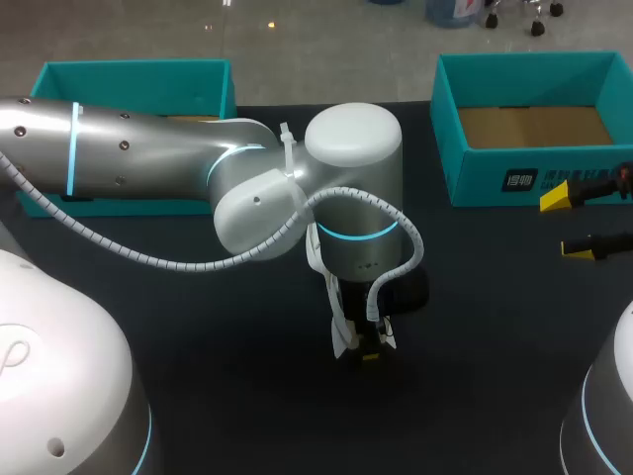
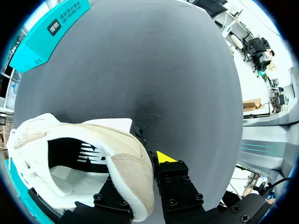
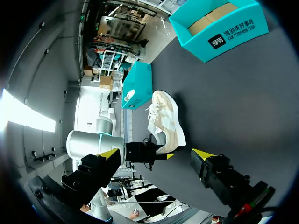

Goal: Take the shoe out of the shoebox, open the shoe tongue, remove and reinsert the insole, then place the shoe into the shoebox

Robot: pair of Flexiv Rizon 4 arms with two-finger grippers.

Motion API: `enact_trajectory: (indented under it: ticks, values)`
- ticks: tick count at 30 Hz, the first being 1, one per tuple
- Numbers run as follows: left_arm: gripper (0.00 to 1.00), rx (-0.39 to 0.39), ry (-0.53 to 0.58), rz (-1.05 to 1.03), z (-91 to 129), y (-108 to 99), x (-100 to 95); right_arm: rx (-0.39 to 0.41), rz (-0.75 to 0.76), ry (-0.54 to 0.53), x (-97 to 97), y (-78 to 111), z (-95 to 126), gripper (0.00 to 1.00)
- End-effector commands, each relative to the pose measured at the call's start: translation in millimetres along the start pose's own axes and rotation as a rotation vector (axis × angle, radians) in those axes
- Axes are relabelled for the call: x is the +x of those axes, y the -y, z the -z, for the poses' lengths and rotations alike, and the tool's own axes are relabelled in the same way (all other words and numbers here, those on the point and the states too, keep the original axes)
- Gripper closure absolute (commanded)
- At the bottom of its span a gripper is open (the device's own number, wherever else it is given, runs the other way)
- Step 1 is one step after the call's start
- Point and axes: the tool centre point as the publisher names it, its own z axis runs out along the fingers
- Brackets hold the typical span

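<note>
A white and beige sneaker [image 3: 164, 120] lies on the black table, toe pointing toward the teal boxes. In the left wrist view its beige heel [image 2: 133, 182] stands between the fingers of my left gripper [image 2: 142, 163]. One yellow tip shows outside the heel, the other finger is inside the shoe's opening, and both press the heel wall. In the head view my left arm reaches to the table's middle, and its gripper [image 1: 368, 346] hides most of the shoe. My right gripper [image 1: 571, 222] hangs at the right edge, open and empty, facing the shoe from a distance.
An open teal shoebox [image 1: 450, 148] with a brown cardboard floor stands at the back right. A second teal box [image 1: 129, 79] sits at the back left, partly behind my left arm. Bare black tabletop [image 1: 247, 376] surrounds the shoe.
</note>
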Motion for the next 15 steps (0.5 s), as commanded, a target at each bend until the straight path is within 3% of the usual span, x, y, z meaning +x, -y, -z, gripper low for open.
enact_trajectory:
  ticks: [1,15]
  values:
    - [1.0,-0.002,-0.045,0.006,36.6,-9.1,-3.9,0.0,-0.002,0.003,0.3,0.3,-0.5,0.0]
    - [1.0,-0.077,-0.049,-0.027,141.6,-9.0,5.2,0.0,-0.002,0.003,0.3,0.3,-0.5,0.0]
